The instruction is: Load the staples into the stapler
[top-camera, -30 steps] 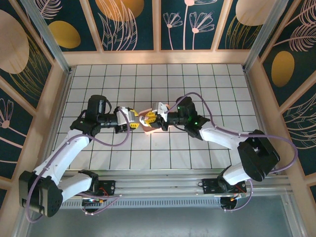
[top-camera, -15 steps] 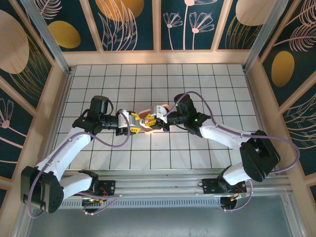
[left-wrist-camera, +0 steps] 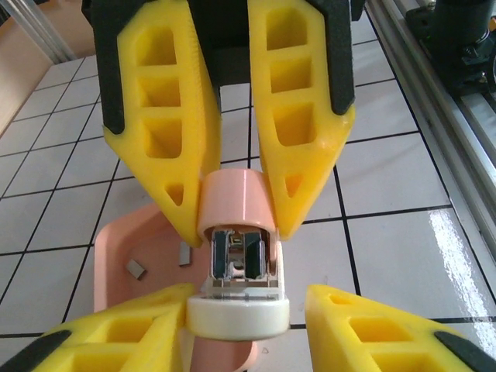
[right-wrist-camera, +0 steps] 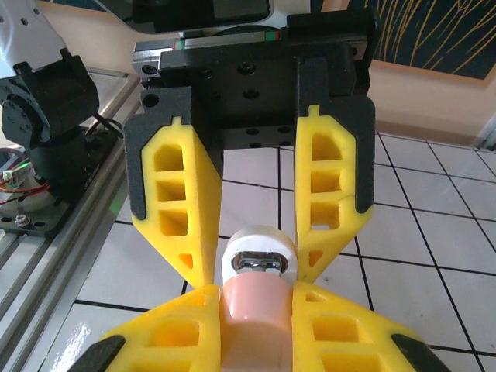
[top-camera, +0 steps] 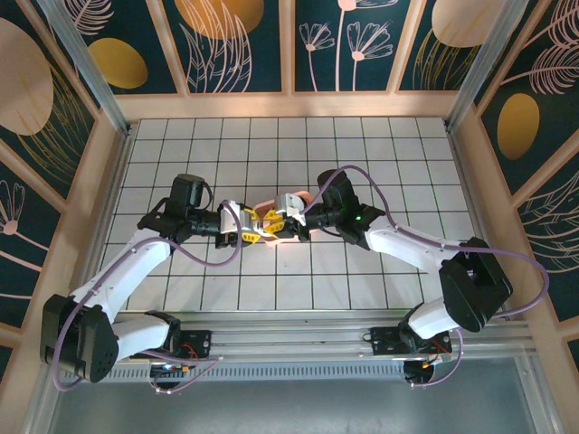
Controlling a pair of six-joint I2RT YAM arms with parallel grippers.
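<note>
The stapler (left-wrist-camera: 239,256) is small, with a pink body and a white end, and hangs between both grippers above the pink tray (left-wrist-camera: 124,248). Its metal channel shows between the pink and white parts. My right gripper (right-wrist-camera: 258,288) is shut on the pink body (right-wrist-camera: 256,310). My left gripper (left-wrist-camera: 252,291) stands open around the white end (right-wrist-camera: 260,252): one finger touches it, the other sits a little off it. Two small grey staples (left-wrist-camera: 136,269) lie in the tray. From above, the stapler (top-camera: 274,225) sits between the left gripper (top-camera: 256,231) and the right gripper (top-camera: 288,221).
White tiled floor (top-camera: 271,154) stretches all around the grippers. Wooden walls enclose it on the left, right and far sides. The metal rail with the arm bases (top-camera: 298,339) runs along the near edge. The grippers partly cover the tray (top-camera: 265,209).
Both grippers have stayed nose to nose and drifted slightly toward the near side. The left jaws have narrowed around the stapler's white end.
</note>
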